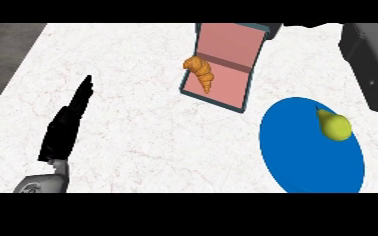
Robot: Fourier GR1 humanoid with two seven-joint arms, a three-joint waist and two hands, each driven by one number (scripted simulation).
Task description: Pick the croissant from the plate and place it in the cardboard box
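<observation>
At lower left of the frame, left hand (65, 125) hangs over the white desk (140, 130), fingers (84, 87) straight and together, holding nothing. Upper centre: box (235, 42) open, pink inside, croissant (201, 72) lying on its left edge, partly over the rim. Lower right: blue plate (299, 155) with a pear (334, 126) on its upper right part. Right hand doesn't show.

Light falls evenly and brightly over the white marbled table (148, 130), with no glare. Shadows are barely visible: the yellow-green pear (335, 126) casts almost none on the round blue plate (295, 155). The black left hand (66, 125) reads as a flat silhouette.
</observation>
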